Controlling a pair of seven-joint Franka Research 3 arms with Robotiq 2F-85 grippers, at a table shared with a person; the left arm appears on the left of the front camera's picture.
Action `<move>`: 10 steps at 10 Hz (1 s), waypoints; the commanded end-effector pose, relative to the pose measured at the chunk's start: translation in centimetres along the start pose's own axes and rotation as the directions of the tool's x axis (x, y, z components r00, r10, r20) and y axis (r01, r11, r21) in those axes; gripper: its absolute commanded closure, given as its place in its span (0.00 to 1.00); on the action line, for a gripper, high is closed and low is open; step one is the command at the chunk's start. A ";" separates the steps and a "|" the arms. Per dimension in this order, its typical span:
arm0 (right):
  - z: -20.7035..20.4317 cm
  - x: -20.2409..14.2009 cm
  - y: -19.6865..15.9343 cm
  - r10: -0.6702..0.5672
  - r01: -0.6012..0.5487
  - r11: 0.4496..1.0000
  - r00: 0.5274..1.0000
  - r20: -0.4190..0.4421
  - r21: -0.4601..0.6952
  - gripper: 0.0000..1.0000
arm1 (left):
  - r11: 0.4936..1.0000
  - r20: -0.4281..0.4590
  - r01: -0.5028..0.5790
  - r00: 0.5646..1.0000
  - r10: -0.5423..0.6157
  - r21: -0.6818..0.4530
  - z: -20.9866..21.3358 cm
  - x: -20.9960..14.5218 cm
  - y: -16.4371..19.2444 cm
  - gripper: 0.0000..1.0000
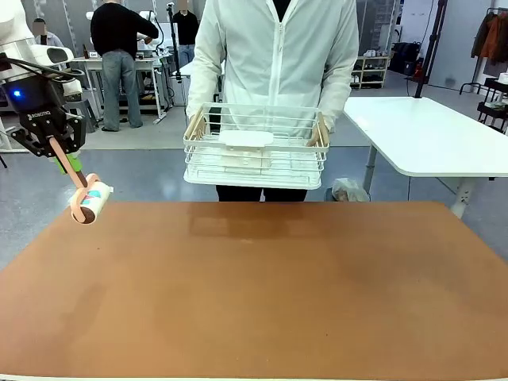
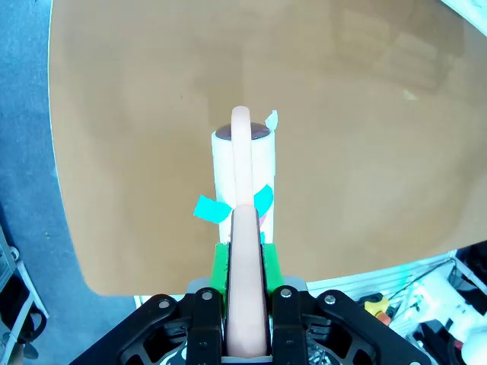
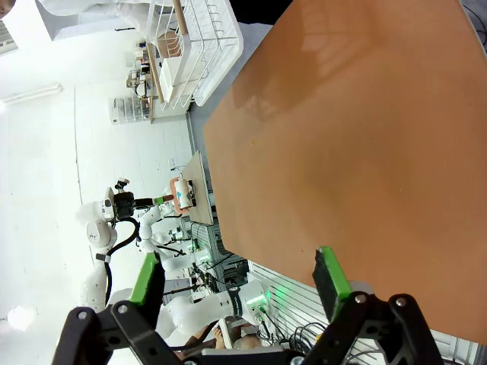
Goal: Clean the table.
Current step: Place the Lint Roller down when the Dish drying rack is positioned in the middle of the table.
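Left gripper (image 1: pixel 65 152) clamped on lint roller (image 1: pixel 89 203) handle, over far-left corner of table (image 1: pixel 262 294); right gripper (image 3: pixel 237 268) open, empty, above table; risk: roller comes down past the edge, or thin handle pivots in grip under pressing load.

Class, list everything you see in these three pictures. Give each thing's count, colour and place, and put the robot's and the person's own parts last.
table: one, reddish-brown, across the foreground.
roller: one, pink handle, white roll with teal scraps, in the air by the table's far left corner.
basket: one, white wire, held above the table's far edge; flat white items inside, unclear what.
side table: one, white, behind at the right.
bystanders: three, two in dark tops and one in a lighter top, far back left.
person: one, white jacket, at the far side, holding the basket.
left gripper: one, black with green pads, fingers shut on the roller's handle.
right gripper: one, black with green pads, fingers open, over the table.
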State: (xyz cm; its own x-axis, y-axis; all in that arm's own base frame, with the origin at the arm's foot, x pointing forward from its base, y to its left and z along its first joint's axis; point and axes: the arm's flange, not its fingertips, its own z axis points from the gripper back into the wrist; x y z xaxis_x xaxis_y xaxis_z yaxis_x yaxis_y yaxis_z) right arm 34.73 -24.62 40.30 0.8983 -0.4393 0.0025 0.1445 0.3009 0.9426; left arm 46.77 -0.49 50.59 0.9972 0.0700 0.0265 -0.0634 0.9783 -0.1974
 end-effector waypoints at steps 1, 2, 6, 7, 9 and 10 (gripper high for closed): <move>-0.1 -0.2 0.2 0.015 -0.015 1.000 1.000 0.010 0.019 0.00 | 1.000 0.004 0.000 1.000 0.000 0.008 0.2 0.0 0.3 0.79; -0.1 -0.2 0.2 0.015 -0.015 1.000 1.000 0.010 0.019 0.00 | 1.000 0.004 0.000 1.000 0.000 0.008 0.2 0.0 0.3 0.79; -0.1 -0.2 0.2 0.015 -0.015 1.000 1.000 0.010 0.019 0.00 | 1.000 0.004 0.000 1.000 0.000 0.008 0.2 0.0 0.3 0.79; -0.1 -0.2 0.2 0.015 -0.015 1.000 1.000 0.010 0.019 0.00 | 1.000 0.004 0.000 1.000 0.000 0.008 0.2 0.0 0.3 0.79; -0.1 -0.2 0.2 0.015 -0.015 1.000 1.000 0.010 0.019 0.00 | 1.000 0.004 0.000 1.000 0.000 0.008 0.2 0.0 0.3 0.79; -0.1 -0.2 0.2 0.015 -0.015 1.000 1.000 0.010 0.019 0.00 | 1.000 0.004 0.000 1.000 0.000 0.008 0.2 0.0 0.3 0.79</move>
State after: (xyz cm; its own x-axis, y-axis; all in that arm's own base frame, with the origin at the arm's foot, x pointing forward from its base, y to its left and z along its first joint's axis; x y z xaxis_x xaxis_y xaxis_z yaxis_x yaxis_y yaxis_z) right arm 34.73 -24.62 40.30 0.8983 -0.4393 0.0026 0.1445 0.3009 0.9426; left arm 46.77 -0.49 50.59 0.9972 0.0700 0.0265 -0.0634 0.9783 -0.1974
